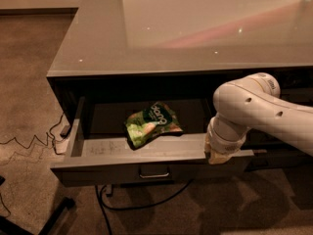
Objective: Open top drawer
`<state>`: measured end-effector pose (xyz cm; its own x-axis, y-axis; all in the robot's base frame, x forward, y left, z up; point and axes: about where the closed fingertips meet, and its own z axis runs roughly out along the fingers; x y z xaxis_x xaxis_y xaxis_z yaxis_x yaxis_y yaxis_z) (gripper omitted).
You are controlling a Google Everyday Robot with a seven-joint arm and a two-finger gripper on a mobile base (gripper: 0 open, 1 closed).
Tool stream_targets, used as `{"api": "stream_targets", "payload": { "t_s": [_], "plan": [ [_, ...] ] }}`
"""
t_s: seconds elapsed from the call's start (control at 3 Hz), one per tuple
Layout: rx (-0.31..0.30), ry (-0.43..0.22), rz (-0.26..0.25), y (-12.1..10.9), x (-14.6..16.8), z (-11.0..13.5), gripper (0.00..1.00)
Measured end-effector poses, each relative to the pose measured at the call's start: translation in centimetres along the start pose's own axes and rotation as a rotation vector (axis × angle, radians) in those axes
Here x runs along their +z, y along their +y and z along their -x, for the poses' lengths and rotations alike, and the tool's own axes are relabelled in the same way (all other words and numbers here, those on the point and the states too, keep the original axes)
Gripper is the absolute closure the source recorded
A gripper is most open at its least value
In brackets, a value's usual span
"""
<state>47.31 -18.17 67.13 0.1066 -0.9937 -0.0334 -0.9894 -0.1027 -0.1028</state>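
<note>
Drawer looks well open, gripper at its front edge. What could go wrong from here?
The gripper sits at the top drawer's front rim, right of the central pull; pulling from there might skew it. The green bag lies just behind the front wall and could get knocked. A floor cable below might snag.

Beneath the bench's front edge, the wide dark grey top drawer [112, 168] stands pulled out. A crinkled green snack bag [150, 123] lies mid-floor, and the scuffed floor toward the bench's front-left corner is bare. The bulky white robot arm [259, 109] blocks the right end, with its cream gripper [220, 154] at the drawer's front rim. The small metal pull [154, 173] is unobstructed.
</note>
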Motion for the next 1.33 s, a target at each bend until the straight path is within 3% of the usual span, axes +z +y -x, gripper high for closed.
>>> {"api": "stream_targets", "payload": {
  "t_s": [0.67,1.33],
  "plan": [
    [0.015,0.014,-0.015,0.9,-0.6,-0.4,1.00],
    [0.033,0.022,-0.030,2.7,-1.2,-0.7,0.58]
  ]
}}
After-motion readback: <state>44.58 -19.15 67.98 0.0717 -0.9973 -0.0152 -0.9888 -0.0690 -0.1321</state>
